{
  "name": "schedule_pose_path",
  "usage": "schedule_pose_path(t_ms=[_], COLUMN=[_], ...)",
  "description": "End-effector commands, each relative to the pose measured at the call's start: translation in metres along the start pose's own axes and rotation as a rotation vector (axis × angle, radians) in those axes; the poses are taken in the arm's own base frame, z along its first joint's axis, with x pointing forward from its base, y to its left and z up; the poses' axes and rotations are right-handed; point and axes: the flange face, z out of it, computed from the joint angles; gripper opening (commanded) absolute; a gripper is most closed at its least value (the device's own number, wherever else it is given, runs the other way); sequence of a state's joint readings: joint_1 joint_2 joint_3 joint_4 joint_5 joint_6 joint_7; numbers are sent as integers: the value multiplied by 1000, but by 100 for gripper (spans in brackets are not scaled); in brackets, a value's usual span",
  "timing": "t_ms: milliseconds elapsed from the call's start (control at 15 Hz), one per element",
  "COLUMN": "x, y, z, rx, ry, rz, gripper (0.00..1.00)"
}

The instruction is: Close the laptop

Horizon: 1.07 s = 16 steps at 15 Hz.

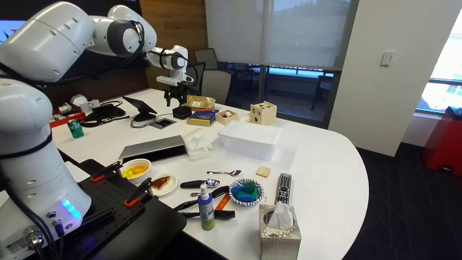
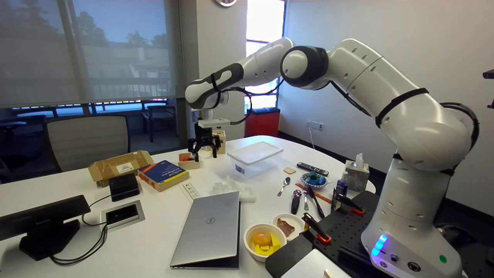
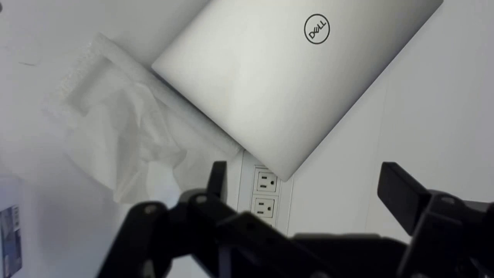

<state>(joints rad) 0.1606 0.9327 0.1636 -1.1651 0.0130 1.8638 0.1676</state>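
The laptop is a thin grey Dell with its lid partly lowered; it shows in both exterior views point(image 1: 153, 146) point(image 2: 212, 222). A dark gap shows under the lid on the robot's side. Its screen and keyboard are hidden. In the wrist view the outer face of the lid point(image 3: 293, 88) fills the upper middle, with one corner pointing between the fingers. My gripper point(image 1: 175, 99) is in the air beyond the laptop, apart from it, in both exterior views point(image 2: 205, 153). In the wrist view the gripper's fingers point(image 3: 303, 172) are wide apart with nothing between them.
A crumpled translucent bag point(image 3: 142, 127) touches or nearly touches the laptop's end, by a power outlet strip point(image 3: 266, 193). A clear plastic box point(image 1: 249, 142) stands beyond. A white bowl point(image 2: 247, 243) with toy food sits beside the laptop. A book point(image 2: 164, 173) and tablet stand point(image 2: 42, 220) lie opposite.
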Motion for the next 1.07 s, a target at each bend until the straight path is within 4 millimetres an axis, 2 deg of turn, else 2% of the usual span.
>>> schedule_pose_path(t_ms=[0,200,400,600,1000], x=[-37,-63,-91,-118,-154], y=[16,27,32,32,33], z=[-46,-70,-78,-72,-52], rx=[-27,-37,-48,-51,-45], ry=[68,90,91,88,128], rz=[66,76,85,81,84], gripper=[100,100,100,100,100])
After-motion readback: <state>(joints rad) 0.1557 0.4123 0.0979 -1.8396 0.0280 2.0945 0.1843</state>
